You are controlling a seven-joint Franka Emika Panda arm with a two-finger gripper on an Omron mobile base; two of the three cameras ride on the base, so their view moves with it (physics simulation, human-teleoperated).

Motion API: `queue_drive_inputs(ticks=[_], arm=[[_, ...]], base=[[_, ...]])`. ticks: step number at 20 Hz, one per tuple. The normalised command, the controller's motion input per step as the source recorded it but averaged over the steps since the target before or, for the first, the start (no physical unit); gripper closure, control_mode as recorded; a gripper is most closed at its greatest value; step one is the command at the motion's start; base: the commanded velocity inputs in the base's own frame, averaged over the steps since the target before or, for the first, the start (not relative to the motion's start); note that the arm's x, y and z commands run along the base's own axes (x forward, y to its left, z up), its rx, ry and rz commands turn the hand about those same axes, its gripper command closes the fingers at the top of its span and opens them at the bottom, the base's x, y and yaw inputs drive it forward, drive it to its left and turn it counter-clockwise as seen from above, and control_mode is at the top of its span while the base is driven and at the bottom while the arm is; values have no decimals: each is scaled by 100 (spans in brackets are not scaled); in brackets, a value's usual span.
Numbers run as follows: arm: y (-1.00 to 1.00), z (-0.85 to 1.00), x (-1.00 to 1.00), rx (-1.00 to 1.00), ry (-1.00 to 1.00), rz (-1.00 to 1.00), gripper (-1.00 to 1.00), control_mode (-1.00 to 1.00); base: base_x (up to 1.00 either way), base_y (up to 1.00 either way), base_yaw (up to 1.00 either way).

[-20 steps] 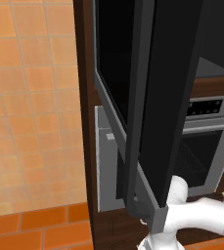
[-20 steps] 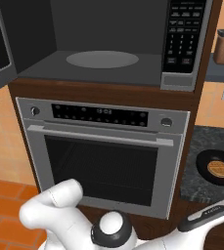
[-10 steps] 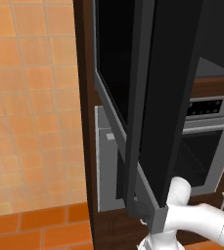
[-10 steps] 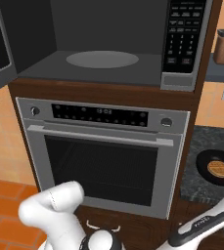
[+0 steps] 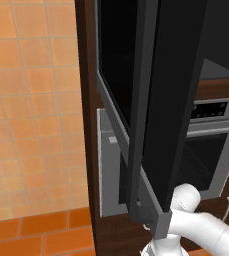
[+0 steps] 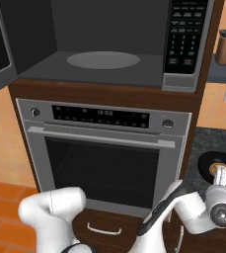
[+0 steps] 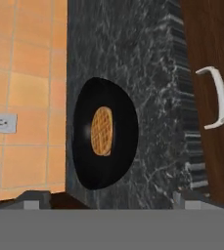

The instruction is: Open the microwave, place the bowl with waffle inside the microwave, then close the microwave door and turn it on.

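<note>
The built-in grey-framed microwave sits in dark brown wood cabinet, directly above the grey oven with its mesh-look window and bar handle. The microwave door, a big black glass panel edged in grey metal, stands swung wide open to the left of the microwave, and the dark cavity shows a round grey turntable plate on its floor. To the right of the oven, on the dark marbled stone counter, rests the round black bowl with a golden-brown round waffle lying flat in its middle. The two-finger gripper hangs over this bowl with its jaws spread wide and nothing between them, its dark fingertips apart from the bowl's rim. A white curved drawer handle shows on the brown cabinet front beside the counter.
</note>
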Motion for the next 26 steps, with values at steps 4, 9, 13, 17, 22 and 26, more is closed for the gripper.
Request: queue_drive_inputs(ticks=[4, 9, 13, 17, 22, 26], arm=[[-31, -26, 59, -6, 3, 1, -100, -100], [-93, 0, 37, 3, 3, 14, -100, -100], [-96, 0, 36, 2, 9, 15, -100, -100], [-93, -8, 22, 1, 12, 15, -100, -100], [-51, -27, 10, 0, 13, 17, -100, -100], [-2, -44, 0, -2, 15, 14, -100, -100]], base=[[0, 0, 0], [0, 0, 0], [0, 0, 0], [0, 0, 0], [0, 0, 0], [0, 0, 0]])
